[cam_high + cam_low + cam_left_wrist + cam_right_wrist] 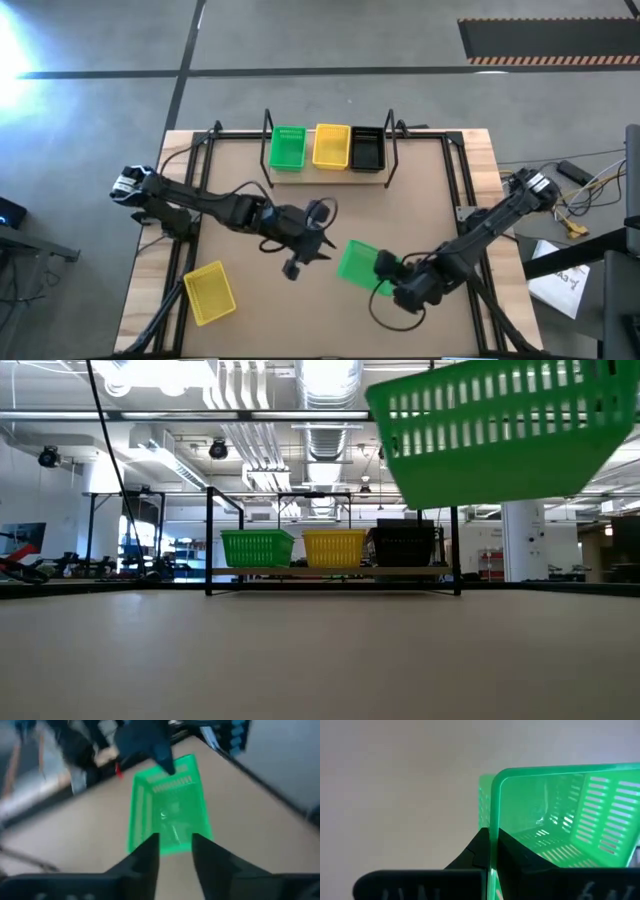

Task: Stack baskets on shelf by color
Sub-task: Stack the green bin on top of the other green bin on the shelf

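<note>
**A:** Which step are we on?

**B:** Handover of a bright green perforated plastic basket (357, 264), I think. My right hand (492, 852) is pinched shut on its rim wall. The low view shows it lifted clear of the brown counter (250, 315). My left hand (175, 847) hovers short of the opposite end, fingers parted; they're not touching it.

**A:** Next move?

**B:** Carry it to the light wooden shelf with black wire uprights (378, 181) and nest it in the green basket there (287, 147). A yellow one (331, 145) and a black one (367, 148) sit beside that.

**A:** Anything left?

**B:** One yellow perforated basket (210, 293) near the counter's front left corner.
</note>
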